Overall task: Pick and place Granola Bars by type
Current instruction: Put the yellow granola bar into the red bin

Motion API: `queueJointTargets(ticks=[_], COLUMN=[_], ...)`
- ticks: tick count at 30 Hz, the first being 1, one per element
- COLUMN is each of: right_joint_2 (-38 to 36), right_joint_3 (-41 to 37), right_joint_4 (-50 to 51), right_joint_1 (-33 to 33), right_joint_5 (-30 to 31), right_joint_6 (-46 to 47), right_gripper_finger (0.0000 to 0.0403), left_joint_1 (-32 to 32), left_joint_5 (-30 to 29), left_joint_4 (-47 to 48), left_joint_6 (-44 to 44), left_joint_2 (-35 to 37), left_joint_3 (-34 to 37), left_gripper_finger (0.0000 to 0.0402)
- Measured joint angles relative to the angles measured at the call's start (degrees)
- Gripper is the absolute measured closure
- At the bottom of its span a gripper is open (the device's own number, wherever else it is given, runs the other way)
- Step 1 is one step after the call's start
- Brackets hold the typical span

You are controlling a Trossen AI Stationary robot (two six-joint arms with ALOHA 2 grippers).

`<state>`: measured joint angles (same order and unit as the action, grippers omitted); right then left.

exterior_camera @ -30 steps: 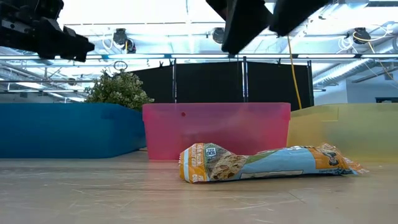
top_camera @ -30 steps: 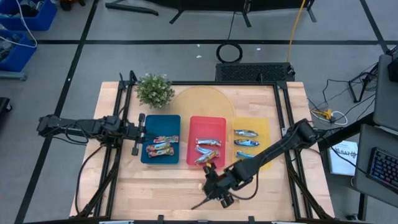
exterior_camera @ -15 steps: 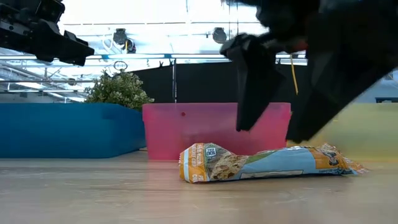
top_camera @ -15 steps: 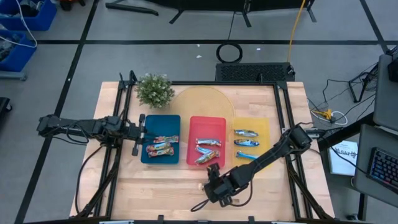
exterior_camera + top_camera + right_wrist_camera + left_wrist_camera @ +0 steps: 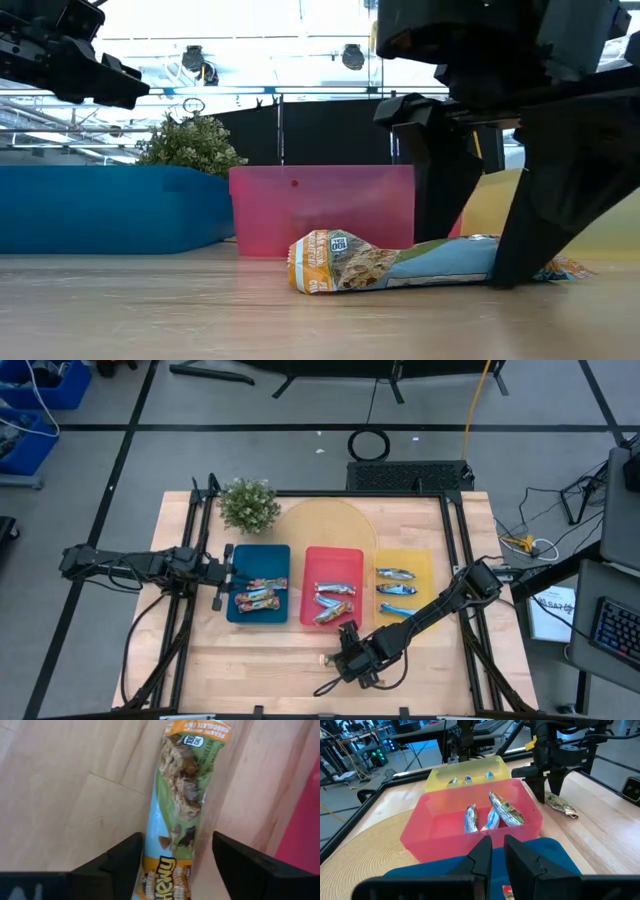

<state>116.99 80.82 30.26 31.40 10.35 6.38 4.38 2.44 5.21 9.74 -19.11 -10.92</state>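
The right gripper (image 5: 470, 255) stands over the lone bar (image 5: 420, 262) on the bare table in front of the pink tray (image 5: 330, 205), its fingers spread wide, one on each side of the wrapper and down at table level, nothing pinched yet. The risk, as I judge it: the slick wrapper could slide or twist as the fingers close, or they could catch only the crimped end so the bar droops and drops short of its tray. The fingers could also scrape the wood.

Farther back, the pink tray holds about three bars (image 5: 331, 600), the yellow tray (image 5: 425, 565) three blue-silver bars (image 5: 398, 588), the blue tray (image 5: 245, 555) a few multicolour bars (image 5: 258, 594). The left gripper (image 5: 228, 570) waits at the blue tray's outer edge, fingers nearly together, empty
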Motion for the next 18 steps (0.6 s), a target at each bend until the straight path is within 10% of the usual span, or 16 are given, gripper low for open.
queueJointTargets(ticks=[11,18], right_joint_2=[-1.0,-5.9], right_joint_3=[-0.3,-0.4], right_joint_4=[-1.7,-7.8], right_joint_1=[-0.6,-1.2], right_joint_5=[-3.1,-2.5], right_joint_6=[-2.3,-4.7], right_gripper_finger=[0.0327,0.0356], left_joint_1=[0.0,0.0], left_joint_5=[0.0,0.0], left_joint_4=[-0.2,-0.2], left_joint_6=[-0.2,-0.2], left_joint_2=[0.0,0.0], left_joint_3=[0.0,0.0], left_gripper_finger=[0.0344,0.0344])
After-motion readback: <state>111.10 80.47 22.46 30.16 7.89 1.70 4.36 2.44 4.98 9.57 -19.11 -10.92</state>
